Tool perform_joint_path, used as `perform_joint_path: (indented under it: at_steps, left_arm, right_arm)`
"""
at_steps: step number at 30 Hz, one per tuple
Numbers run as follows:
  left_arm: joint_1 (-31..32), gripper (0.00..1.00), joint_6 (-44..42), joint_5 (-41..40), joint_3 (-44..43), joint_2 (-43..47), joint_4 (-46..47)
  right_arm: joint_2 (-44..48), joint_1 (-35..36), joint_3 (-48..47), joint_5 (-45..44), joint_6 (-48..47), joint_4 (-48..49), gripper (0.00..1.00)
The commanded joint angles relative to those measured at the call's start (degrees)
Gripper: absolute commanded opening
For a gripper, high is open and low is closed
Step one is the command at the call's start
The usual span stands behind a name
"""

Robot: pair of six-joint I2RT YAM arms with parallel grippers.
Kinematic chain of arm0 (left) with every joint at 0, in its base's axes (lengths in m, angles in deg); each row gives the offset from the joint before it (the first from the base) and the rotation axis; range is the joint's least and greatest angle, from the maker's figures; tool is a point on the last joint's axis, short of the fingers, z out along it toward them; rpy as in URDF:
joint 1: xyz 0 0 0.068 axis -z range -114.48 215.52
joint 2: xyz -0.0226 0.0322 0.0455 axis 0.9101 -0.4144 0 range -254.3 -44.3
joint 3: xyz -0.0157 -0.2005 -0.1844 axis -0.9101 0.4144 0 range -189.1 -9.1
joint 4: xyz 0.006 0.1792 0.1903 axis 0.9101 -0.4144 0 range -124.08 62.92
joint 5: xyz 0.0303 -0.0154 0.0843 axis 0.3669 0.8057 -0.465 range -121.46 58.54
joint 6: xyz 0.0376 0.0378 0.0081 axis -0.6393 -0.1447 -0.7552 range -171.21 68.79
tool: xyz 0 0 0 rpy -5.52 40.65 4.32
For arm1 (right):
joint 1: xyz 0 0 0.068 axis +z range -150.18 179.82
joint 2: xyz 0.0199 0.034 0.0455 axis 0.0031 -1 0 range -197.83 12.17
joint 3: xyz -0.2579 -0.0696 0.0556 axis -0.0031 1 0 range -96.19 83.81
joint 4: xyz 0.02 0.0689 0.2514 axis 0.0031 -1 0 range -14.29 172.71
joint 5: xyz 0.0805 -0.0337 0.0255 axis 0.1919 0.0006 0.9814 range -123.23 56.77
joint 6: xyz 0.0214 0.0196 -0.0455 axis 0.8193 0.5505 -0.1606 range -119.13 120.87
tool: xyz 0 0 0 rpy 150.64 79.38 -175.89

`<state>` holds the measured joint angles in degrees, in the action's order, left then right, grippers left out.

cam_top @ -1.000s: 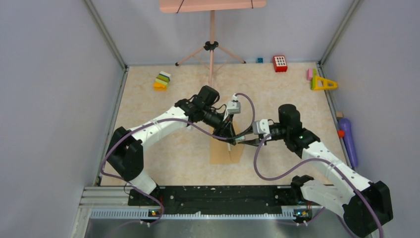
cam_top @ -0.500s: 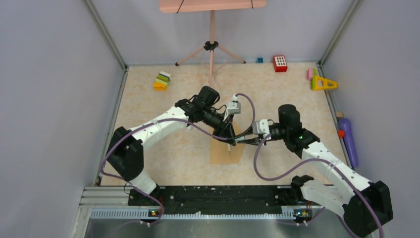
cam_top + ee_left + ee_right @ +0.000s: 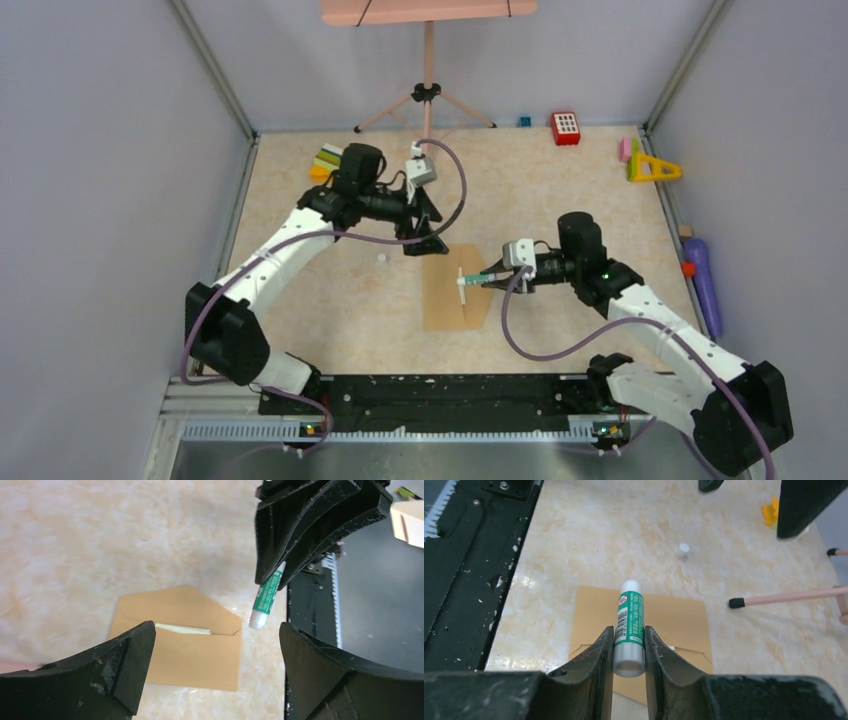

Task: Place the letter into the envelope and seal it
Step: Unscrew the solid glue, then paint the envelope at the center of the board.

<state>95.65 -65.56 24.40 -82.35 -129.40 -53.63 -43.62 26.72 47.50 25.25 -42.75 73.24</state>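
Note:
The brown envelope point(image 3: 455, 300) lies flat mid-table with its flap point(image 3: 175, 605) open. A pale strip of the letter point(image 3: 182, 629) shows inside the mouth. My right gripper point(image 3: 492, 277) is shut on a green glue stick point(image 3: 630, 617), which it holds level above the envelope point(image 3: 674, 615) with the uncapped white tip pointing left. In the left wrist view the same glue stick point(image 3: 267, 592) hangs over the envelope's corner. My left gripper point(image 3: 420, 237) stands open and empty above the table, beyond the envelope's far end. A small white cap point(image 3: 381, 258) lies on the table left of the envelope.
A pink tripod stand point(image 3: 427, 95) rises at the back centre, and one of its legs point(image 3: 784, 597) reaches near the envelope. Coloured blocks point(image 3: 327, 162), a red block point(image 3: 565, 128), a yellow triangle point(image 3: 652, 168) and a purple object point(image 3: 703, 280) line the edges. The black base rail point(image 3: 430, 395) runs along the near side.
My left gripper has opened and swung back and left, away from the glue stick's tip. A white cap now lies on the table. The right gripper still holds the glue stick.

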Motion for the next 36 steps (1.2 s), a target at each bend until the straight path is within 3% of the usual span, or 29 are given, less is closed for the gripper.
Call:
perform_joint_path:
  at_steps: [1,3,6,11,16,19,23,36]
  left_arm:
    - [-4.69,0.97,0.07,-1.14,2.21,1.98,2.04]
    - [-5.46,0.87,0.35,-2.21,3.67,0.46,1.73]
    - [-5.70,0.59,3.31,-2.23,6.43,-2.77,3.70]
    - [-5.70,0.27,9.42,-4.51,7.17,-8.61,8.10]
    - [-5.70,0.09,13.42,-9.08,4.55,-14.20,9.34]
    - [-5.67,0.02,14.17,-9.58,2.15,-19.07,8.53]
    - [-5.54,0.00,16.26,-9.68,-2.06,-24.45,5.09]
    - [-2.29,0.01,15.64,-16.47,-1.57,-27.18,4.19]
  right_arm:
    - [-2.13,0.88,-2.78,-5.83,2.00,0.79,0.00]
    - [-3.46,0.88,-3.80,-7.98,2.69,0.09,0.00]
    - [-6.10,0.88,-5.55,-9.97,2.24,-1.98,0.00]
    - [-9.88,1.83,-8.44,-14.67,-0.31,-6.54,0.00]
    - [-14.48,3.86,-13.51,-19.08,-8.42,-17.05,0.00]
    - [-18.10,6.18,-17.32,-22.67,-11.74,-22.42,0.00]
    - [-23.39,10.44,-22.33,-29.29,-13.64,-26.70,0.00]
    - [-34.09,18.89,-27.74,-43.03,-14.03,-24.46,0.00]
